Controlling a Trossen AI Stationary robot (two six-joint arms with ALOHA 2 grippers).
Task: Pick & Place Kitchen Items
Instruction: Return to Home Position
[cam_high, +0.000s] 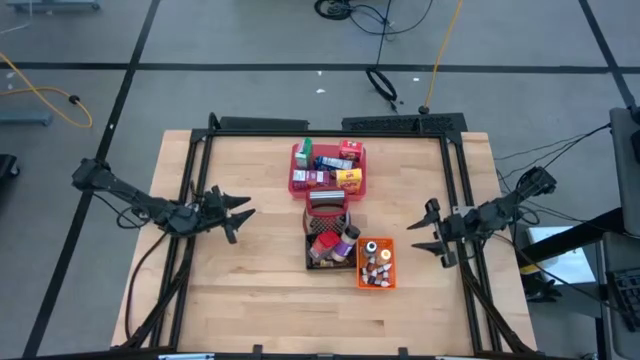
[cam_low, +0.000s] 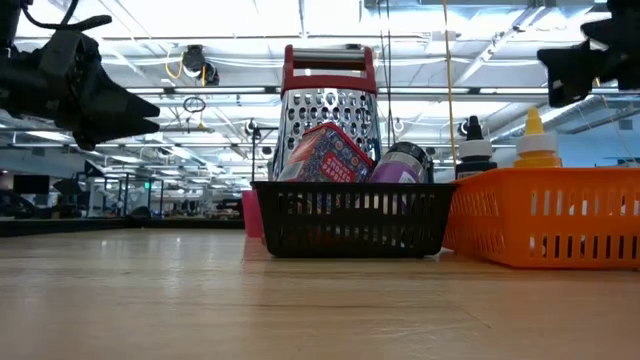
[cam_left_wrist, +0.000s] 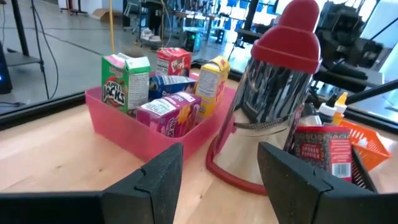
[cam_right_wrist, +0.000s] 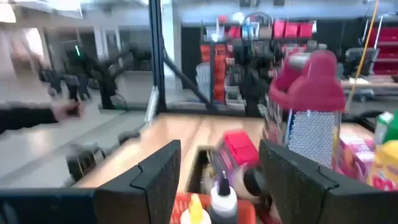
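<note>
Left end effector (cam_high: 240, 218): fingers part open, empty.
Right end effector (cam_high: 425, 232): fingers part open, empty.
Kitchen items (cam_high: 349, 152): grouped between the two, ahead of both fingertips and apart from each.
Hazard: if you sweep either arm low and inward, the tall grater (cam_high: 326, 200) or the bottles (cam_high: 372, 262) in the orange bin (cam_high: 393, 266) could topple.

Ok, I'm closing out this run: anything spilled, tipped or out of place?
Nothing stands out: boxes sit in the red tray, the grater stands upright between it and the black basket, bottles sit in the orange bin.
</note>
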